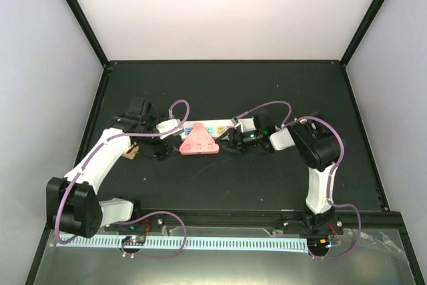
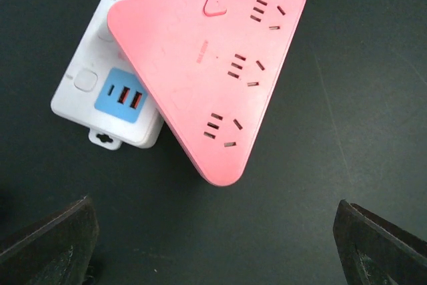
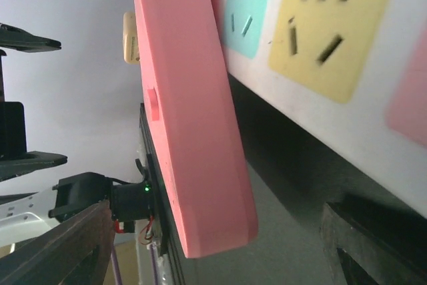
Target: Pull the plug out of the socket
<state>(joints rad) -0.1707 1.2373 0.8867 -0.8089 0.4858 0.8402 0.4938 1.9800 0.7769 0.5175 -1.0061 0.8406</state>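
On its near side, the socket (image 1: 212, 127) on the matte black tabletop (image 1: 227, 185) carries the plug (image 1: 199, 143). It is a flat salmon-pink triangle of smooth plastic with rounded corners, three groups of slots and a small raised button on its face. Its far corner overlaps the socket and its broad base hangs out over the tabletop. Seen edge-on from the right wrist, the plug is a thick slab angled away from the socket's face, and whether its pins are seated cannot be told. The socket is a long white glossy bar lying crosswise at mid-tabletop. It has square coloured faces, blue with red slots at its left end, then cyan, yellow and pink, beside rounded white buttons, and a slotted mounting tab on that end. The left arm, with white shells, black joints and a looping purple cable, reaches forward from its near-left base and bends in toward the socket's left end. The left claw (image 2: 213, 231) is spread wide and empty, its dark fingers (image 2: 53, 245) well clear of the plug's corner. The right arm folds at its elbow to the right of the socket. The right claw (image 3: 217, 231) is open too, straddling the plug's right corner without touching it.
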